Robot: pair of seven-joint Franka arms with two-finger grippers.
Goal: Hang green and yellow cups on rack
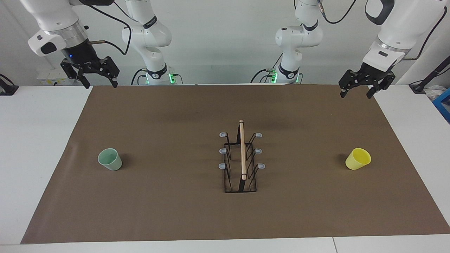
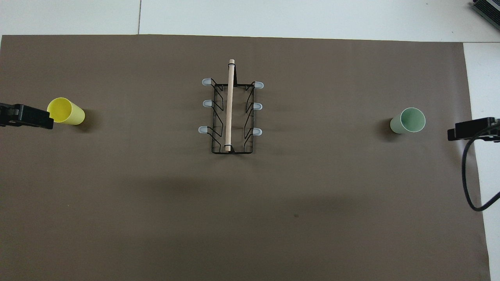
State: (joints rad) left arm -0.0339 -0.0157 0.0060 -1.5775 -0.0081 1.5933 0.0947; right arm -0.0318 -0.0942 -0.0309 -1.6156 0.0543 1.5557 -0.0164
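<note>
A: Start at the robots' end. What are the arms doing?

B: Both wait, raised over the left and right sides of the brown mat. The left hand hangs over the mat's side at its own end of the desk, fingers spread wide, gripping nothing. The right hand mirrors it over the other side, just as open and just as empty.

A: Why parked out there?

B: My guess is a start pose: each hand sits on the side of the cup it would most likely fetch, and the middle is left free.

A: And in the middle?

B: The rack stands mid-mat, its wooden rod handle running away from the robots, three grey-tipped prongs down each side. Every prong is bare, so nothing is hung yet.

A: The cups?

B: Level with the rack and well apart from it. The yellow cup is toward the left arm's end, and it appears to stand upright, mouth up. The green cup is toward the right arm's end, upright, mouth up.

A: Anything inside them?

B: Both look empty, as does the wire base of the rack.

A: So how far along?

B: Not begun, I'd say. Each cup must be picked up, turned mouth down and set over a prong
</note>
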